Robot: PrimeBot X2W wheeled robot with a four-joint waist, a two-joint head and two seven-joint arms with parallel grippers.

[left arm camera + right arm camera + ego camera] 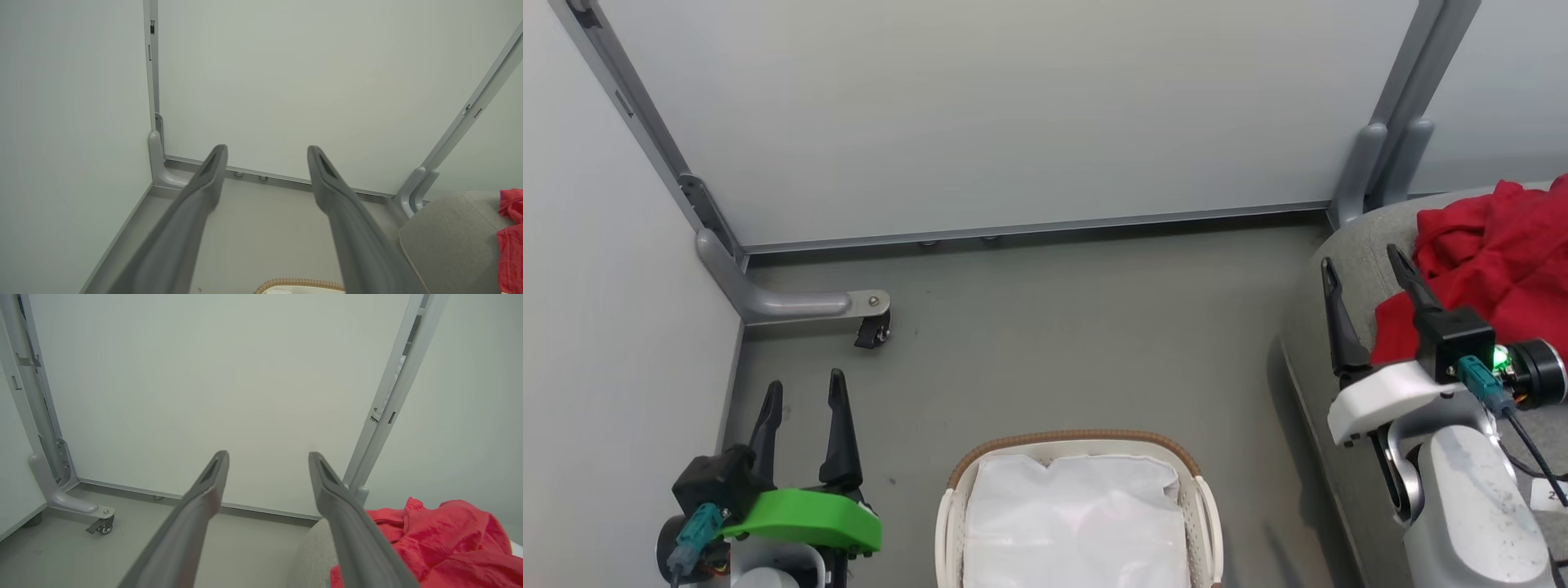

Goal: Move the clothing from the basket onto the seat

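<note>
Now the red clothing [1494,261] is seen heaped and crumpled on the grey seat [1376,220] at the right. The basket [1078,438] is set on the floor [1054,327], well apart from the clothing, and its white cloth liner [1078,514] is spread inside it. The right tool [1361,256] is held over the seat's edge, just beside the clothing, its fingers spread wide and gripping nothing. The left tool [805,378] is held left of the basket above the floor, likewise spread wide with nothing between its fingers.
</note>
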